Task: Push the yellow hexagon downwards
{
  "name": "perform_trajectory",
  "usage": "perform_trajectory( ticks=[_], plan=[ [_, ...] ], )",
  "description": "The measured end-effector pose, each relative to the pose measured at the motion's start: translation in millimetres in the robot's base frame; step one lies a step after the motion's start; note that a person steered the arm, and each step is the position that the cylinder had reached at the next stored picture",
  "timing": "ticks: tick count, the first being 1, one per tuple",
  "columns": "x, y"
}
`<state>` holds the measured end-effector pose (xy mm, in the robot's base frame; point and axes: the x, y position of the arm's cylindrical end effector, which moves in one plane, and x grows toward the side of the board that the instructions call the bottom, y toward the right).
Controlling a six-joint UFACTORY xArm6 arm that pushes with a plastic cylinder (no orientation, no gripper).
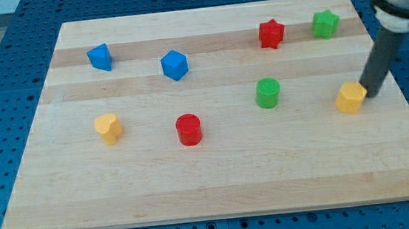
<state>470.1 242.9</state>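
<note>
The yellow hexagon (350, 97) lies on the wooden board (218, 180) at the view's right, about mid-height. My tip (370, 95) rests on the board right beside the hexagon's right edge, touching it or nearly so. The dark rod rises from there up and to the right, out of the view's top right corner.
A green star (325, 24) and a red star (272, 34) lie near the top right. A green cylinder (267, 93) and a red cylinder (189, 129) lie mid-board. A yellow heart (108, 127) lies left. Two blue blocks (100, 57) (174, 64) lie top left.
</note>
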Motion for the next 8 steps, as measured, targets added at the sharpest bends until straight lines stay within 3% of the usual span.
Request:
perform_trajectory(
  ticks=[1, 4, 5, 7, 8],
  plan=[
    [31.7, 0.0],
    [-45.3, 20.7],
    [-38.2, -2.9],
    [32.5, -3.1],
    [20.5, 11.2]
  ],
)
